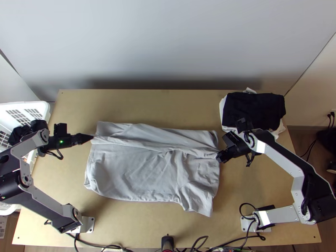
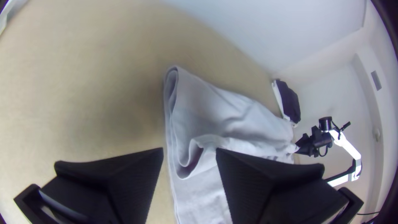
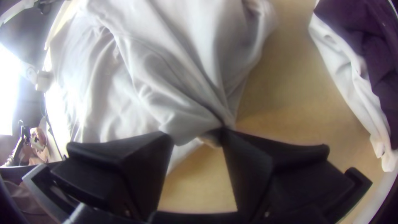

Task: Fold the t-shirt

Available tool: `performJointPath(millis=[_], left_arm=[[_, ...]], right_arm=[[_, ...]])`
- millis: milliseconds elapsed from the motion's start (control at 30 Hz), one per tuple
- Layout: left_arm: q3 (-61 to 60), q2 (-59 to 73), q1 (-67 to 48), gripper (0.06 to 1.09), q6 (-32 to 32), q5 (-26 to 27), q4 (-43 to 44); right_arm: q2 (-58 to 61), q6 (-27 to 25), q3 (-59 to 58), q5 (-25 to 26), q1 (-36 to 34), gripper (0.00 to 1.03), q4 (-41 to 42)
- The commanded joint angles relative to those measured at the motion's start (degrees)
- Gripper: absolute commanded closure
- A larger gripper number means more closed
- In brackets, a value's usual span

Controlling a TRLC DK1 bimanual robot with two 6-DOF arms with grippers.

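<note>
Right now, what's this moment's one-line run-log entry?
light-grey t-shirt: partly folded, wooden table | left gripper: open, fold's left end | right gripper: open, fold's right end

Top cam high over table (image 1: 134,222), looking steeply down; left and right wrist cams close in, facing shirt (image 1: 126,168) (all three share it).

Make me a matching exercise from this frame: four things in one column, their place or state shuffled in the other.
Things:
1. Light grey cotton-like t-shirt
2. Black folded cloth
3. White plastic basket with slotted walls
4. Left gripper

Places or states:
A. At the left edge of the light wooden table
B. Open
C. Across the table's middle
D. On top of white cloth

Pairs: 1-C, 2-D, 3-A, 4-B
</note>
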Motion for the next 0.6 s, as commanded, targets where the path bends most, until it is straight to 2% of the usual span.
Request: performJointPath(millis=[0, 67, 100, 200, 267, 333, 433, 567], left_arm=[[2.84, 1.73, -0.92, 0.22, 8.94, -3.3, -10.83], [3.9, 1.56, -0.48, 0.17, 10.43, -3.48, -11.53], [5.04, 1.56, -0.04, 0.14, 10.43, -3.48, -12.58], [9.17, 0.94, 0.75, 0.11, 10.7, -3.39, -16.36], [10.84, -0.38, 0.75, 0.11, 13.16, -3.3, -19.18], [10.4, -2.84, 0.57, 0.12, 21.07, -3.3, -22.95], [9.52, -4.07, 0.49, 0.12, 31.53, -3.3, -28.4], [9.44, -4.07, -0.39, 0.12, 37.33, -3.04, -31.04]], right_arm=[[0.65, 0.11, 1.65, -0.07, 0.08, 0.24, -4.78], [0.3, -0.24, 3.68, 0.02, 0.51, 0.12, -8.82], [-0.49, -0.77, 4.99, 0.02, 0.87, 0.1, -10.93], [-7.52, -4.73, 6.75, 0.02, 4.29, 0.1, -12.52], [-12.27, -8.33, 7.37, 0.02, 8.78, 0.1, -13.57], [-15.43, -13.51, 7.63, 0.02, 15.02, 0.1, -19.02], [-17.98, -15.71, 6.58, 0.1, 22.84, 0.1, -22.18], [-17.72, -17.47, 4.82, 0.63, 31.01, 0.1, -23.94]])
